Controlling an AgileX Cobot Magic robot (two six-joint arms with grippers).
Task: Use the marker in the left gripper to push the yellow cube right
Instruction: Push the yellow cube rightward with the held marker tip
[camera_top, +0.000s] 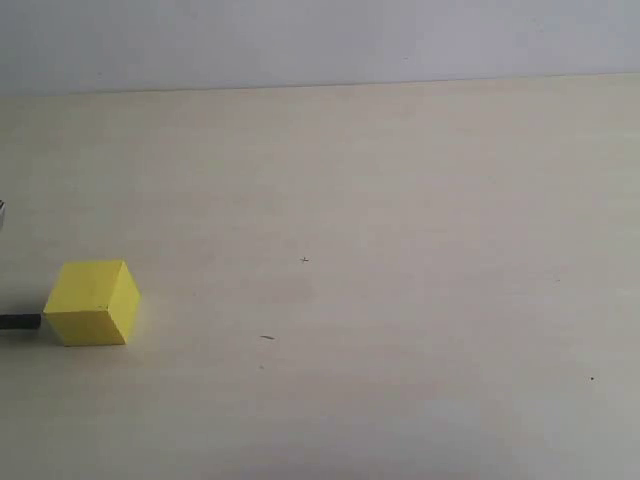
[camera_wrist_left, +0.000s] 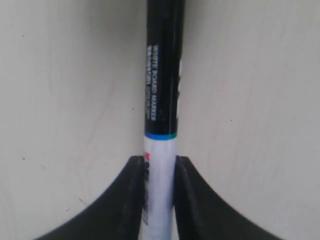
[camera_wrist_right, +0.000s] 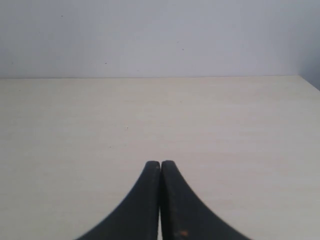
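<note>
The left gripper (camera_wrist_left: 160, 171) clamped the marker (camera_wrist_left: 162, 85), whose black end reached the yellow cube (camera_top: 90, 302) ahead; an off-centre push could spin it aside.

Left gripper (camera_wrist_left: 159, 161): two black fingers (camera_wrist_left: 131, 192) clamped against either side of the white barrel of the marker (camera_wrist_left: 162, 75), which runs straight out between them.
Right gripper (camera_wrist_right: 160, 164): curved black fingertips pressed flat together, meeting along one thin seam.

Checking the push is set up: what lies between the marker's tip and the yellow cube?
Nothing shows there: in the exterior view the marker meets the yellow cube at its left face, with no visible gap.
</note>
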